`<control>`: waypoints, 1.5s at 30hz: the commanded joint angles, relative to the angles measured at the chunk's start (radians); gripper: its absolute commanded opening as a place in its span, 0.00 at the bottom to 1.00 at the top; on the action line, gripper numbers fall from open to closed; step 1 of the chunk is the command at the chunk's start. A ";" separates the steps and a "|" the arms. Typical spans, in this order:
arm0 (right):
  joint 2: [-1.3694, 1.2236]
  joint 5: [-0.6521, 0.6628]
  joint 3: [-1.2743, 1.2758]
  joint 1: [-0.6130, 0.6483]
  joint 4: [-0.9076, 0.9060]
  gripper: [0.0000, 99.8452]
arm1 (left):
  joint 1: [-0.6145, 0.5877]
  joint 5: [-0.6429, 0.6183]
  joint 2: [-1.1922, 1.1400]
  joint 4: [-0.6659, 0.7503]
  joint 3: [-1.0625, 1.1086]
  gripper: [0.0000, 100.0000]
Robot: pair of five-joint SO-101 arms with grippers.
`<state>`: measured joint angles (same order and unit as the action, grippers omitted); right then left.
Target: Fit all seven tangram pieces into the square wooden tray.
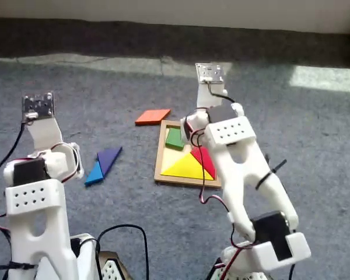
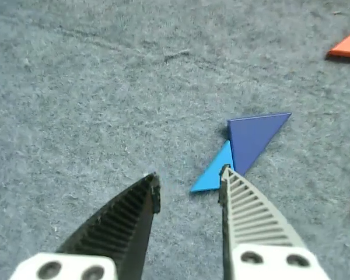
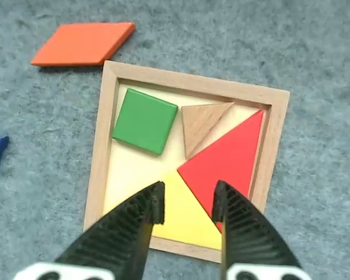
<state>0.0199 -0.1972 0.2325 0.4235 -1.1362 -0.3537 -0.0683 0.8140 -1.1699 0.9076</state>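
My left fingers stand open and empty above the grey table. One tip is just beside a light blue triangle that touches a dark blue triangle. My right fingers, also open and empty, hang over the square wooden tray. It holds a green square, a wood-coloured triangle, a red triangle and a yellow triangle. An orange parallelogram lies just outside the tray.

High and right wrist views share the tray.

One tray, and seemingly seven tangram pieces: four inside, three outside.
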 commanded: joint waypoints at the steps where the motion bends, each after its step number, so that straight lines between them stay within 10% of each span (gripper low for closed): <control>1: -0.111 -0.008 -0.156 0.012 -0.012 0.15 | -0.012 0.060 0.027 0.110 0.091 0.18; 29: -1.006 -0.180 -1.399 -0.074 -0.621 0.19 | -0.008 0.114 0.027 0.273 0.263 0.18; 45: -1.020 -0.192 -1.437 -0.076 -0.627 0.20 | -0.008 0.117 0.027 0.273 0.263 0.18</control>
<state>-1.0188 -0.3798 -1.1730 0.3636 -1.7407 -0.3567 0.0391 0.8216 -0.9060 1.1776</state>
